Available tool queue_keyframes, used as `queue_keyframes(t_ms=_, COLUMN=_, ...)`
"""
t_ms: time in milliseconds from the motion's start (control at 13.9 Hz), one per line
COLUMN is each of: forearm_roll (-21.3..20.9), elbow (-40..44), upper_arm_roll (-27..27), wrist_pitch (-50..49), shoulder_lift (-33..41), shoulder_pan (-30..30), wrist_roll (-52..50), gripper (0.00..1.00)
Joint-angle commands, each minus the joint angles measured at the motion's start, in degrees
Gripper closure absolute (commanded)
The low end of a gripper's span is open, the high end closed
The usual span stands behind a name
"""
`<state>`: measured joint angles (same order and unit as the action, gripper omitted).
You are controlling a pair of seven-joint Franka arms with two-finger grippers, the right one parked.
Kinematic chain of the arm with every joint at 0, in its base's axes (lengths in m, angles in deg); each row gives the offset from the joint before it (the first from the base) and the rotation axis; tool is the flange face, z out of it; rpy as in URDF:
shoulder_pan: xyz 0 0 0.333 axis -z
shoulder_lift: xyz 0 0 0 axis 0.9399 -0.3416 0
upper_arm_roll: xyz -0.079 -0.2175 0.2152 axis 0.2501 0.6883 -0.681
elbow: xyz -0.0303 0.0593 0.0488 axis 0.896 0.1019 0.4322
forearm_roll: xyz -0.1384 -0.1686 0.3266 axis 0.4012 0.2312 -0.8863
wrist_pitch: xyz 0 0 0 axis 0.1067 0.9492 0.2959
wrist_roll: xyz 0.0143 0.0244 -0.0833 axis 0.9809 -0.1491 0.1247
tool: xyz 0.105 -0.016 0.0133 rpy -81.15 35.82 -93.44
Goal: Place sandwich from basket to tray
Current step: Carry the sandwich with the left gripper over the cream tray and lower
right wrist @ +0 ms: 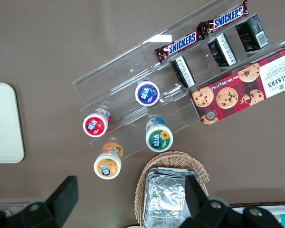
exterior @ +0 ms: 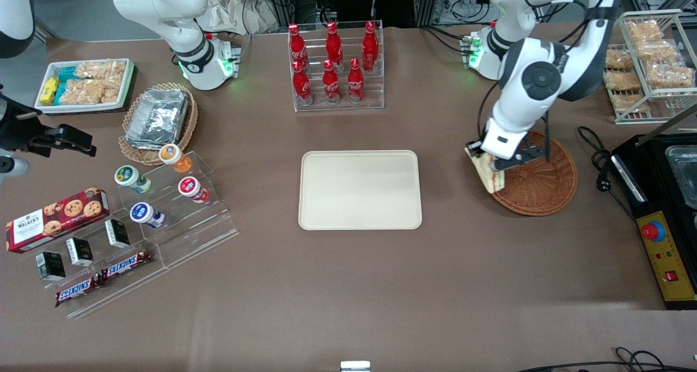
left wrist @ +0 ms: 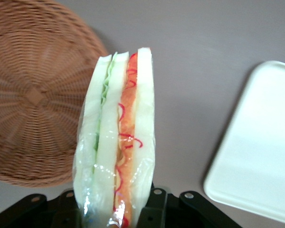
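Above the basket's (exterior: 542, 184) rim nearest the tray (exterior: 360, 189), the gripper (exterior: 493, 165) pinched the wrapped sandwich (exterior: 486, 171); slick film might slip mid-carry.

The left arm is bending down steeply, its gripper (exterior: 493, 168) pointing downward, the fingers clamping the sandwich (exterior: 486, 171) between them.

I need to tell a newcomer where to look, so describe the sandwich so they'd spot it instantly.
Find the round reddish-brown wicker basket toward the working arm's end of the table. At its rim nearest the cream tray, the gripper holds the sandwich aloft: a plastic-wrapped white-bread wedge with orange and green filling.
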<state>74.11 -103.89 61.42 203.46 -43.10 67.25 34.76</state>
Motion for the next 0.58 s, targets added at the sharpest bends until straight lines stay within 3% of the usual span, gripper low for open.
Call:
queue_keyframes(t_ms=0, forearm_roll=0.6, elbow=7.6, upper_arm_roll=4.1, wrist_pitch=-1.6, shoulder_lift=-6.2, shoulder_pan=-0.3, wrist_roll=-0.6, gripper=0.68)
queue_keyframes(t_ms=216, forearm_roll=-0.9, elbow=14.3, upper_arm_roll=8.9, wrist_pitch=-1.6, shoulder_lift=-13.6, shoulder_pan=0.4, wrist_roll=-5.6, gripper=0.68)
queue_keyframes(t_ms=504, forearm_roll=-7.0, elbow=17.4, upper_arm_roll=8.9, wrist_pitch=-1.5, shoulder_lift=-18.6, shoulder_pan=4.1, wrist_roll=-7.8, gripper=0.68)
